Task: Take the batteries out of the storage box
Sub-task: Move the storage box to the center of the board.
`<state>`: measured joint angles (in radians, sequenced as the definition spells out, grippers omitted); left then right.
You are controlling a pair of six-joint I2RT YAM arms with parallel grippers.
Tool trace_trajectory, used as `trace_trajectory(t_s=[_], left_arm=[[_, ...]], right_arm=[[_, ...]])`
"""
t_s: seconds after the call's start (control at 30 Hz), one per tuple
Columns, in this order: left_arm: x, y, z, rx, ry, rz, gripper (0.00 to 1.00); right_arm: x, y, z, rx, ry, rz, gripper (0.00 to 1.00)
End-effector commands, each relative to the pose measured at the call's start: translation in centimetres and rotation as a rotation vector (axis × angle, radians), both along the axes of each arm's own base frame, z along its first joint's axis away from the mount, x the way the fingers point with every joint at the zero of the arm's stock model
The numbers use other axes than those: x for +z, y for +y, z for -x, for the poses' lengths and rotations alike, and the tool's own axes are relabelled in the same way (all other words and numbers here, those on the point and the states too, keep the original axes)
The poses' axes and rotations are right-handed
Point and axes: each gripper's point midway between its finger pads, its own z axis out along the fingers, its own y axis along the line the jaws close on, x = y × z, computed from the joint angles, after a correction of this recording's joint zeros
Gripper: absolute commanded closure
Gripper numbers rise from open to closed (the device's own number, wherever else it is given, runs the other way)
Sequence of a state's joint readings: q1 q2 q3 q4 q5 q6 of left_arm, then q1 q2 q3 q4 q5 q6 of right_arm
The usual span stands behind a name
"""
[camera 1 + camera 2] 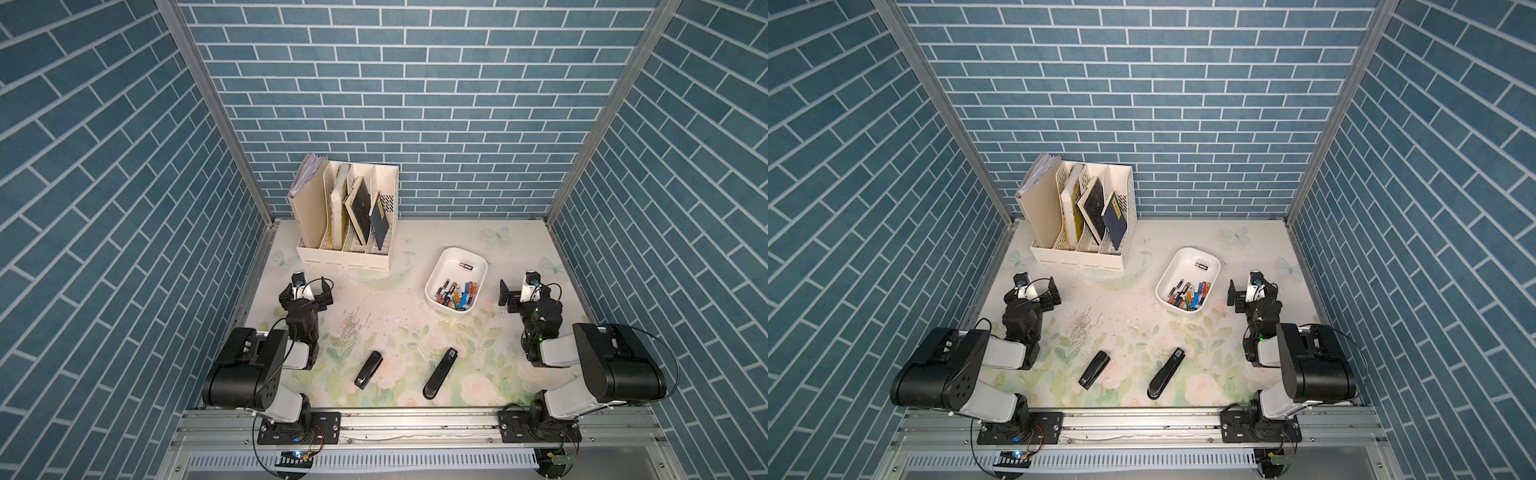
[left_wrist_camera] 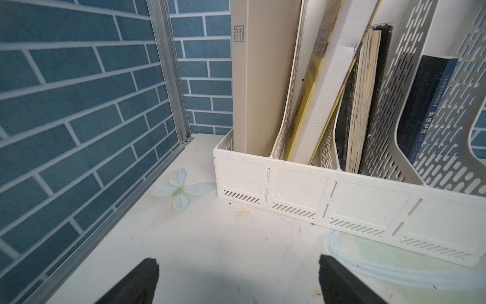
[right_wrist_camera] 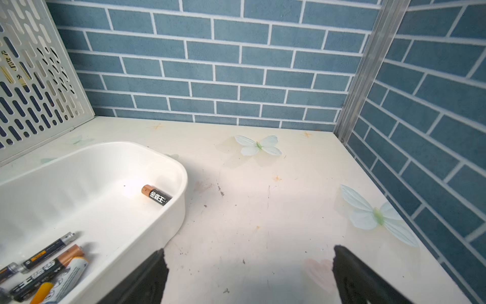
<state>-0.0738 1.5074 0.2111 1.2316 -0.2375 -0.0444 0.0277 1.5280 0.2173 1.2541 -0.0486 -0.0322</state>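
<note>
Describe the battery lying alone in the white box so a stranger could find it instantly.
Right of the cream file organizer sits the white storage box. Most batteries huddle at its near end; the lone battery lies apart at the far end, black with a copper tip.

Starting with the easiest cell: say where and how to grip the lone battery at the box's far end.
Grip the lone battery across its black middle, from straight above, with the open right pincer. It lies flat on the box floor, clear of the pile, with one end close to the wall, so a sideways approach looks blocked.
</note>
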Motion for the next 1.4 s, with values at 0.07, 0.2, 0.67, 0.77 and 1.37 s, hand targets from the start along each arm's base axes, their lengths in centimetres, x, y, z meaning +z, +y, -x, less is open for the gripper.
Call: trace_trajectory(t_s=[0.07, 0.2, 0.67, 0.77, 1.37], left_arm=[[0.8, 0.1, -0.3, -0.003, -0.022, -0.006, 0.0], [0.8, 0.1, -0.3, -0.004, -0.023, -0.006, 0.0], [0.9, 0.1, -0.3, -0.008, -0.024, -0.005, 0.0], [1.1, -0.9, -2.1, -0.053, 0.064, -0.023, 0.0], [11.2, -6.2, -2.8, -0.06, 0.279, 0.174, 0.0]], right_arm=[[0.6, 0.1, -0.3, 0.006, -0.021, 0.014, 0.0], [0.6, 0.0, -0.3, 0.005, -0.02, 0.014, 0.0], [0.5, 0.1, -0.3, 0.008, -0.016, 0.013, 0.0], [0.4, 0.2, -0.5, 0.013, -0.008, 0.017, 0.0], [7.6, 13.7, -3.8, 0.204, 0.707, -0.022, 0.0]])
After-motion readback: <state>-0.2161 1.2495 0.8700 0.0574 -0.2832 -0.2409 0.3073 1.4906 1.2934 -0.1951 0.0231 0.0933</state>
